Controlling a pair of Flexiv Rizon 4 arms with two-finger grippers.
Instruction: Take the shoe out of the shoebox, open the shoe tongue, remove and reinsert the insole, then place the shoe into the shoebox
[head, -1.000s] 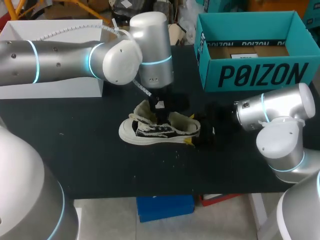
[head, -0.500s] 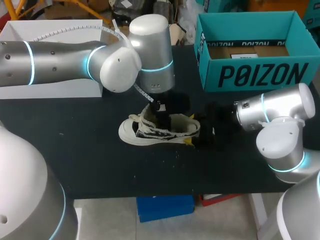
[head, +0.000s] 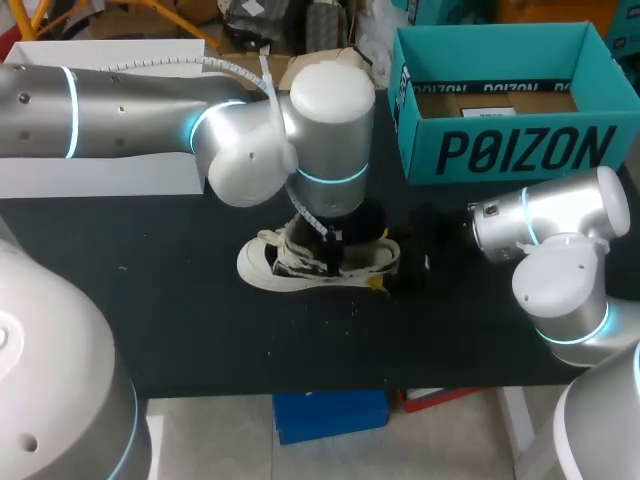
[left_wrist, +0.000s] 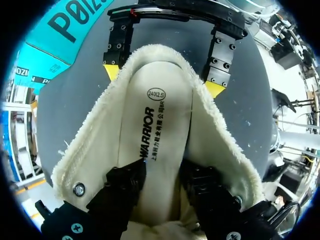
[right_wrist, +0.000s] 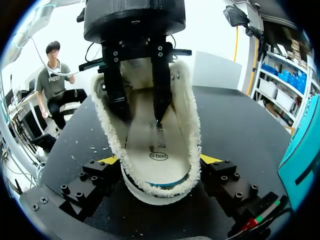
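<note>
Shifted rightward, left claw (right_wrist: 141, 117) points straight down, parted, inside the shoe (head: 262, 262) (right claw (right_wrist: 159, 160) clamps its heel).

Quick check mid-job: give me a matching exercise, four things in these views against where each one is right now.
A left gripper
B right gripper
C insole
D shoebox

1 at the table's far right, no shoe in it
2 flat inside the shoe
3 fingers down in the shoe's opening
4 clamped on the shoe's heel

Pairs: A-3, B-4, C-2, D-1
</note>
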